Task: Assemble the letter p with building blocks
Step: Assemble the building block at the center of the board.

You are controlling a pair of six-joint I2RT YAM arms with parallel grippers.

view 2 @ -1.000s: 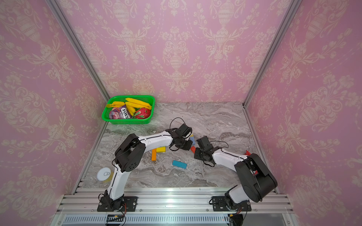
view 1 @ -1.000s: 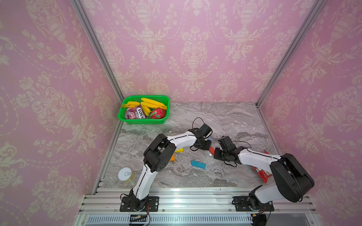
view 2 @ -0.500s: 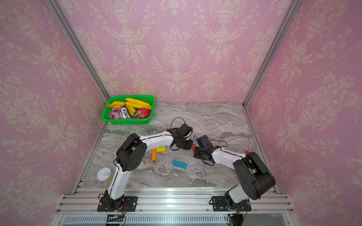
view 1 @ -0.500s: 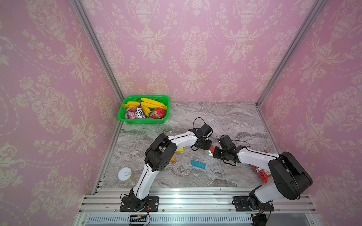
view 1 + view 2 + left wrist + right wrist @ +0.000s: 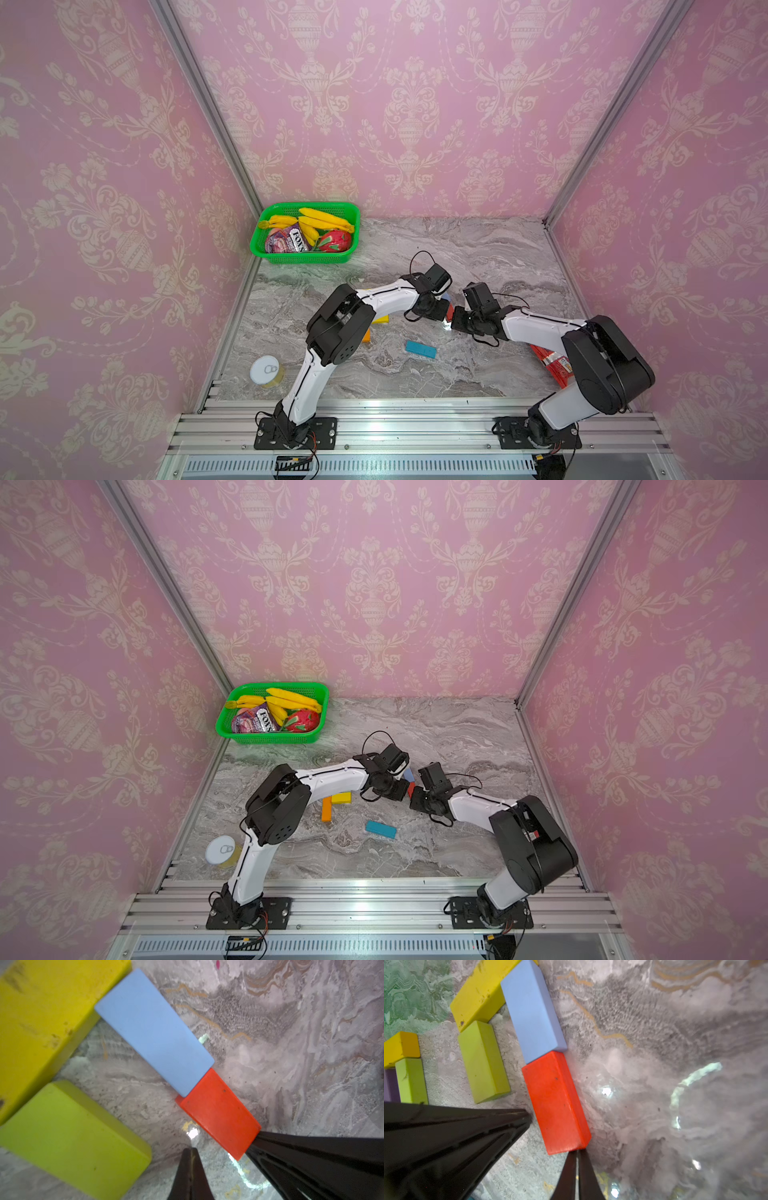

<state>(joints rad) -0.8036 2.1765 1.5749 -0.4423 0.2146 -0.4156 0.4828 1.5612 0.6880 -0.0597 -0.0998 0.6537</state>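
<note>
In both top views the left tool [image 5: 437,309] and the right tool [image 5: 456,321] meet nose to nose near the middle of the marble surface [image 5: 490,253]. Only a sliver of the red block [image 5: 411,789] shows between them, and a teal block [image 5: 380,829] lies well apart on the side towards the arm bases. The left wrist view shows the left tool's own tips pressed together with nothing between them. They sit just beside one long flank of the red block, with a thin strip of bare surface between. The red block lies end to end with the light blue block [image 5: 153,1030], the two long axes nearly in one line. The yellow block [image 5: 41,1012] crosses the light blue block's far end, and a lime green block [image 5: 68,1136] lies alongside across a gap (the start of the p's bowl, I judge). In the right wrist view the right tool is likewise shut and empty, and its tips touch the red block's free short end. The block therefore lies straight ahead of this tool, long axis pointing away from it towards the light blue block. The right arm looks better placed to push lengthwise, while the left tool, at the flank, can only nudge sideways or square the line.
</note>
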